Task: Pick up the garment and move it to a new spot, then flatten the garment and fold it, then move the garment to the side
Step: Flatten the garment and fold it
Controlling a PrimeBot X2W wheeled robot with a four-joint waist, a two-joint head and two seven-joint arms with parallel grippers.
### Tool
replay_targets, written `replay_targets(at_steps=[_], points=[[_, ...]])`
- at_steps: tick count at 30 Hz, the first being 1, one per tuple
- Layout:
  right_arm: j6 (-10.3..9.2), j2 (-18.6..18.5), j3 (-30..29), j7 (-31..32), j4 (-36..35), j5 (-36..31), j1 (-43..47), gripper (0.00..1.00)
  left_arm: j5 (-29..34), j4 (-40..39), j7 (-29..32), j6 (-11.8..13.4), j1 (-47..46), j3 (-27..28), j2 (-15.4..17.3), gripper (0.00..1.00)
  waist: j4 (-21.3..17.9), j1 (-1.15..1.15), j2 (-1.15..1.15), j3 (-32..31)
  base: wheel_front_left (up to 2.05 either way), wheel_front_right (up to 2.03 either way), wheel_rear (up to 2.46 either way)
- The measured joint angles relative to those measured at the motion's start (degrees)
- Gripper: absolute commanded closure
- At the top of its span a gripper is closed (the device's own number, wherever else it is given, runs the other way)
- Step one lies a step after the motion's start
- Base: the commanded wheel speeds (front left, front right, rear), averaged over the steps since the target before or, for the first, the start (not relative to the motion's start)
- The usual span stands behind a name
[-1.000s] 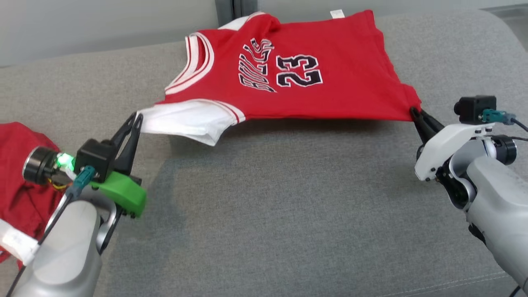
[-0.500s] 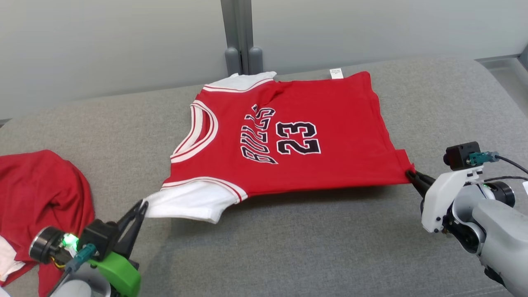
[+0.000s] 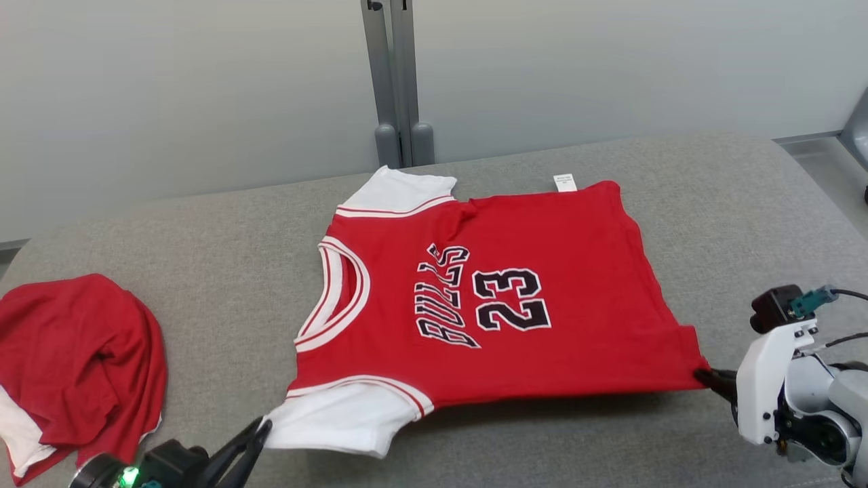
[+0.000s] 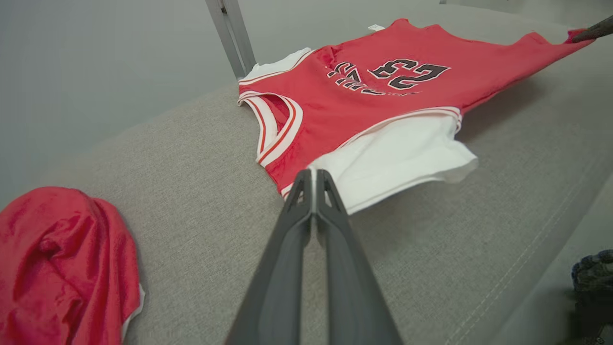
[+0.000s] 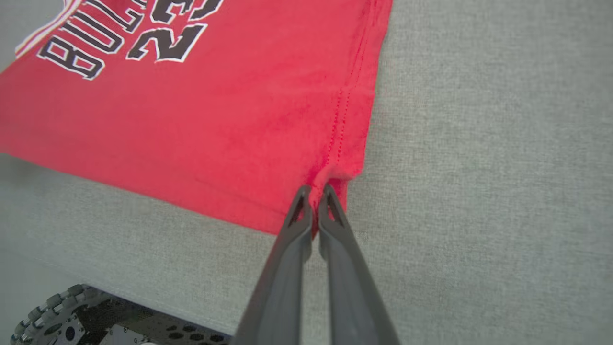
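Red garment (image 3: 583, 271) pinched by closed left fingers (image 4: 287, 235), right fingers (image 5: 291, 235), seemingly taut.

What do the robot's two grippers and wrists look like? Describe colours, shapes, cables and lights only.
The left gripper and the right gripper each have two long, dark grey fingers tapering to tips with triangular cut-outs. The right wrist carries a white housing, a black camera, a teal connector and a dark cable. A green light glows at the left wrist.
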Motion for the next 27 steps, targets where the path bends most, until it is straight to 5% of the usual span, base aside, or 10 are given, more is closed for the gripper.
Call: replay_targets(at_steps=[6,11,27], points=[[0.0,-5.7,2.2,10.2,-8.1,6.8,3.3,1.0,-3.2,-7.8,4.6,0.0,4.7,-1.4,5.3,1.0,0.4,0.0,0.0,-0.5,0.0,0.0,0.0],[0.0,-7.5,1.3,10.6,-10.6,7.7,3.2,1.0,-2.0,-10.0,6.3,0.0,3.6,-1.4,6.9,1.0,0.6,0.0,0.0,0.1,0.0,0.0,0.0],[-0.01,-0.8,-0.8,13.1,-3.6,4.2,-7.2,1.0,5.1,1.5,9.3,0.0,-19.9,-6.2,3.4,1.0,-1.2,0.0,0.0,7.7,0.0,0.0,0.0]])
